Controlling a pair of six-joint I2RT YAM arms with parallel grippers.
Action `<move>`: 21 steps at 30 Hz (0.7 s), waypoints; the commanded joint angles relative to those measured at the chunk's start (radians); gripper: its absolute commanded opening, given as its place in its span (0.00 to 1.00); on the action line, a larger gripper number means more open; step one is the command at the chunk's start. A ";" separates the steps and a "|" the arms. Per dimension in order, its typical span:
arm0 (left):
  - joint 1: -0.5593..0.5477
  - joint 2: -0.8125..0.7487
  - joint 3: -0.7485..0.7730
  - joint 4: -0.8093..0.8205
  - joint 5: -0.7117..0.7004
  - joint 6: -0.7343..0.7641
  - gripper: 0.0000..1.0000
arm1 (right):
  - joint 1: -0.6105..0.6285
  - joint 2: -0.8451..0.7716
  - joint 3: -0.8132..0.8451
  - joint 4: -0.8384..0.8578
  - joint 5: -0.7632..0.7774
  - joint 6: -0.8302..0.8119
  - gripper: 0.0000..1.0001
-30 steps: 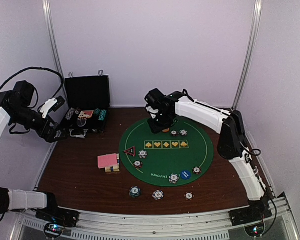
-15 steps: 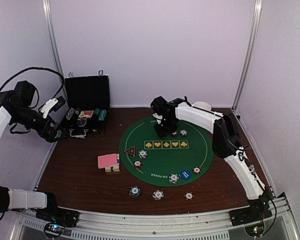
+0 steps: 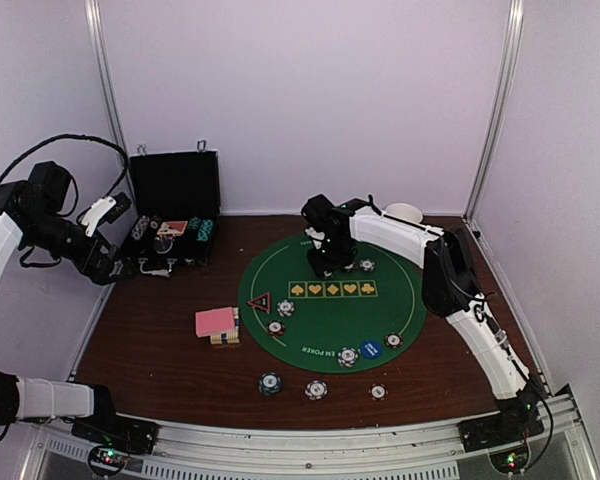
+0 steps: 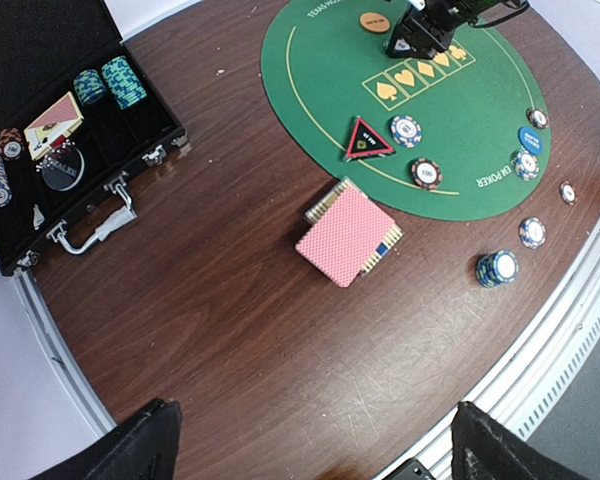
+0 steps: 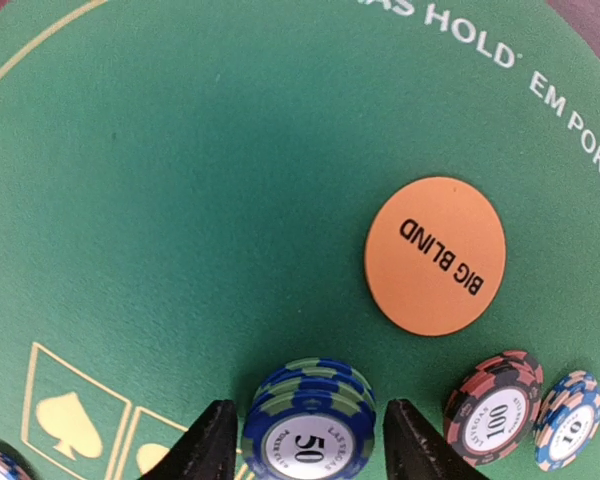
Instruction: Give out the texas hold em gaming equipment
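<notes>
Poker chips in a short blue-and-green stack [image 5: 310, 440], the top one marked 50, stand on the green mat [image 5: 180, 180] between the fingers of my right pincer [image 5: 308, 410]. My fingers are narrowly apart, one on either side of the stack and just off its rim, gripping nothing. Just to its right lie a red-and-black chip [image 5: 492, 408] marked 100 and a blue-and-orange chip [image 5: 570, 420]. Beyond them is an orange disc [image 5: 435, 256] reading BIG BLIND. Farther out on the mat are a black-and-red triangular marker [image 4: 368, 139] and a blue disc [image 4: 531, 139]. A pile of pink-backed cards [image 4: 347, 233] sits on the brown table [image 4: 230, 330] beside the mat. My left pincer [image 4: 315, 420] hangs wide and empty above the table, near the open black case [image 4: 30, 50].
</notes>
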 commanded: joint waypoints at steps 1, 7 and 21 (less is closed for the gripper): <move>0.007 -0.011 0.014 0.020 -0.007 0.007 0.98 | -0.006 0.010 0.078 -0.008 -0.002 0.003 0.58; 0.007 -0.011 0.024 0.010 -0.006 0.007 0.98 | 0.001 -0.047 0.076 -0.017 0.017 -0.008 0.61; 0.007 -0.019 0.002 0.009 -0.036 0.012 0.97 | 0.328 -0.441 -0.400 0.134 -0.055 -0.051 0.80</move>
